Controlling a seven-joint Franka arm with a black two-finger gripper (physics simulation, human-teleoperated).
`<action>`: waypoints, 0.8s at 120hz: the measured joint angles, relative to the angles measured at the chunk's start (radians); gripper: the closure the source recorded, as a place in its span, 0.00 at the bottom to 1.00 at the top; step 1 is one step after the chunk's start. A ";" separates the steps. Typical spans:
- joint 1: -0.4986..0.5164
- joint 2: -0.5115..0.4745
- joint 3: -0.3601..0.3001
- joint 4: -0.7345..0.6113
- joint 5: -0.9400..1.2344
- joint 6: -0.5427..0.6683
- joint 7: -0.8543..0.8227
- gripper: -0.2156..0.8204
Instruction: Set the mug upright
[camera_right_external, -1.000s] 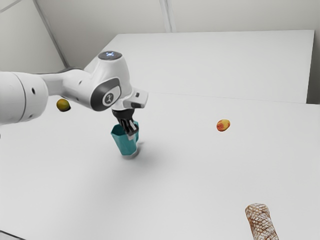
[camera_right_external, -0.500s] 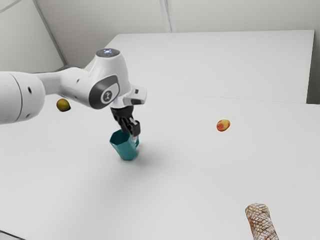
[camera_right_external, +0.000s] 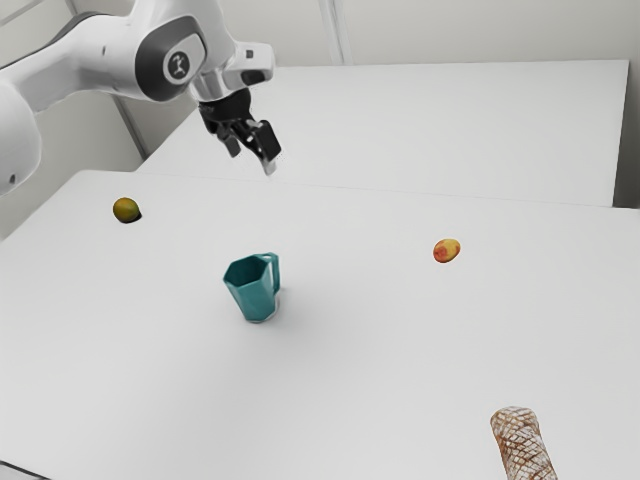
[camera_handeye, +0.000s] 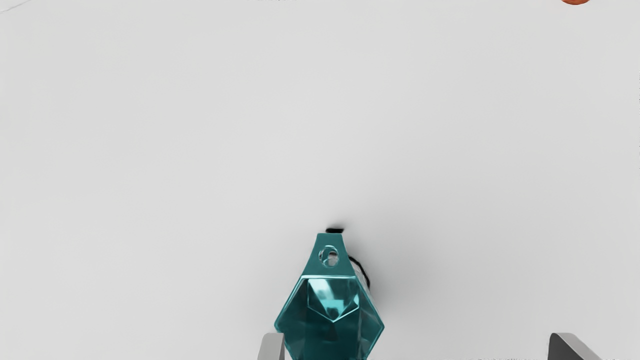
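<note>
The teal faceted mug (camera_right_external: 252, 292) stands upright on the tabletop (camera_right_external: 370, 370), inboard of its far corner toward the exterior view's left. My gripper (camera_right_external: 253, 158) is raised, wide and empty. Orientation requirement: met (my judgement); no correction remains.

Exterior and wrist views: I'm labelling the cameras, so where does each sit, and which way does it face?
Exterior view: at the arm's side, looking down across the table; the arm and open gripper show.
Wrist view: by the gripper, looking down onto the mug; its fingertips show.
Shared: the mug, standing on the table.
</note>
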 joint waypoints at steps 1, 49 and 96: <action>0.004 0.000 0.000 0.004 -0.004 -0.005 -0.001 0.23; 0.026 -0.005 0.053 0.065 -0.069 -0.119 -0.026 0.21; 0.020 -0.008 0.054 0.065 -0.070 -0.136 -0.042 0.21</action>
